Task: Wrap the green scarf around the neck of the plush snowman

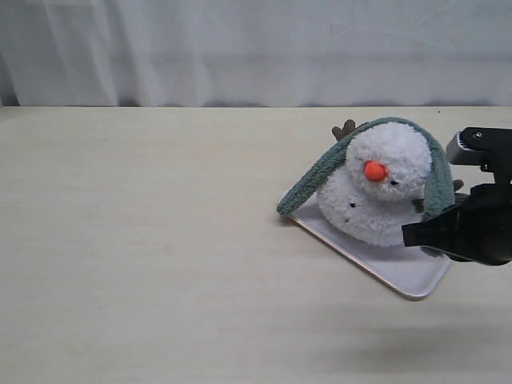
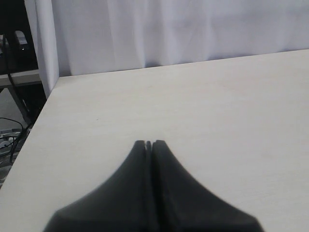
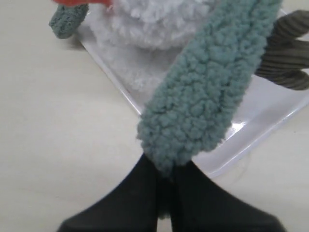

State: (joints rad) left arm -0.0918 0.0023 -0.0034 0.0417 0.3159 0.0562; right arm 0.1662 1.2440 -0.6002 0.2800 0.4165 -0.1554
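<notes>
The plush snowman (image 1: 376, 188) sits on a pale tray (image 1: 404, 276) at the right of the table, white and fluffy with an orange nose (image 1: 374, 170). The green scarf (image 1: 320, 172) is draped over the top of its head, one end hanging to the table on the left, the other down the right side (image 1: 438, 188). My right gripper (image 3: 166, 166) is shut on that right end of the scarf (image 3: 207, 101), beside the tray. My left gripper (image 2: 149, 143) is shut and holds nothing, over bare table, out of the exterior view.
A white curtain (image 1: 256, 48) hangs behind the table's far edge. In the left wrist view the table's left edge (image 2: 34, 125) shows, with cables and a stand beyond it. A brown twig arm (image 3: 287, 53) lies on the tray near the scarf end.
</notes>
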